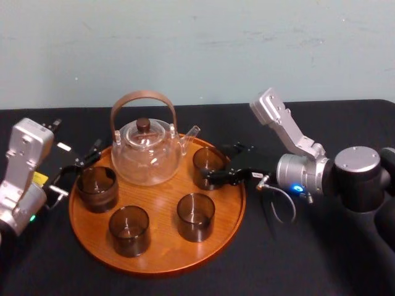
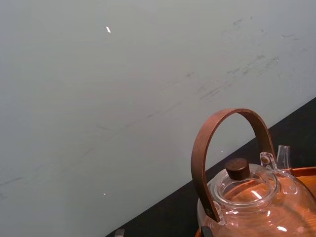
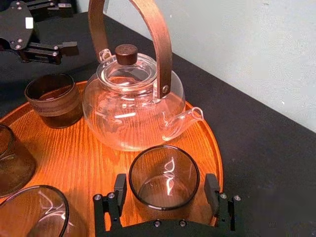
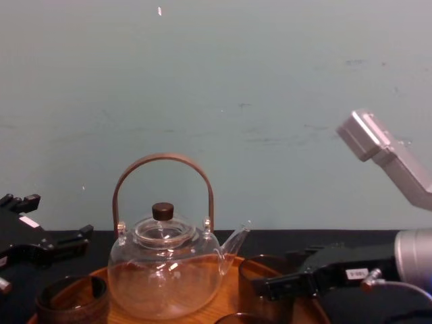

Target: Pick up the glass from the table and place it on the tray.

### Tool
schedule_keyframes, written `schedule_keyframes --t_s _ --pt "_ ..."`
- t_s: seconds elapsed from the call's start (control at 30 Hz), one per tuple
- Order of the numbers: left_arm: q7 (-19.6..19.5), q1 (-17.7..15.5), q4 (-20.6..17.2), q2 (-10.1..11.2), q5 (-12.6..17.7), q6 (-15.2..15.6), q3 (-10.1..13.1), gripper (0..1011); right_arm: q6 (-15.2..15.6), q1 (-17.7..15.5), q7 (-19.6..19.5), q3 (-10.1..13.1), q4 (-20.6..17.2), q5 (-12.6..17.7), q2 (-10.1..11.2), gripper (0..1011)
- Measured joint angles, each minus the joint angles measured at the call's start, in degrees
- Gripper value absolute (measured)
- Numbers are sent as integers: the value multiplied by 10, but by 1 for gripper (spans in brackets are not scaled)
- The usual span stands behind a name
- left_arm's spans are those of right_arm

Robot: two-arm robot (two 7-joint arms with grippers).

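Teapot (image 1: 147, 151) and three other glasses (image 1: 196, 216) crowd the tray (image 1: 160, 246). Right gripper (image 3: 166, 181) straddles the upright, smoky glass (image 3: 164, 168), jaws apart. Left gripper (image 1: 75, 171) sits spread beside the tray.

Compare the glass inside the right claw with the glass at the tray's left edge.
The right glass, beside the teapot, stands inside the open right claw, with gaps on both sides. The left glass stands free, with the left claw just beside it. The right glass looks clear and smoky, while the left glass looks darker, brown and banded. Both stand upright on the tray.
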Motion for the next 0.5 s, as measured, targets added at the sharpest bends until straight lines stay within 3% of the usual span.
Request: schedule_keyframes --t_s 0.5 --pt "0 0 0 0 0 0 0 1001 4 -45 11 26 -74 30 59 1002"
